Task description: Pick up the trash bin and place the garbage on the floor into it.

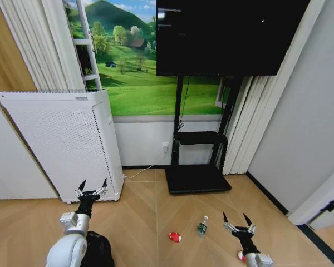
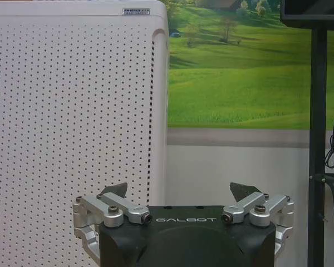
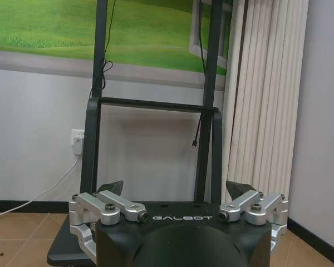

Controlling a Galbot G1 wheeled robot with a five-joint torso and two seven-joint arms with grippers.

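Both the left gripper [image 1: 93, 186] and right gripper [image 1: 237, 219] hang spread, empty, ready above the wooden floor [image 1: 156, 211]; the round black trash bin [image 1: 98, 250], probably, sits beneath the left arm.

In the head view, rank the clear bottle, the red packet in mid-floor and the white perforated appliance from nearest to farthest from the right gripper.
From the right gripper:
1. Clear bottle, on the floor just toward the robot's left.
2. Red packet, mid-floor, farther left.
3. White perforated appliance, far left by the wall.

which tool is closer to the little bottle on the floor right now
Right. The right tool hangs open just beside the bottle, toward the robot's right. The left tool, also open, is far off across the floor by the white appliance.
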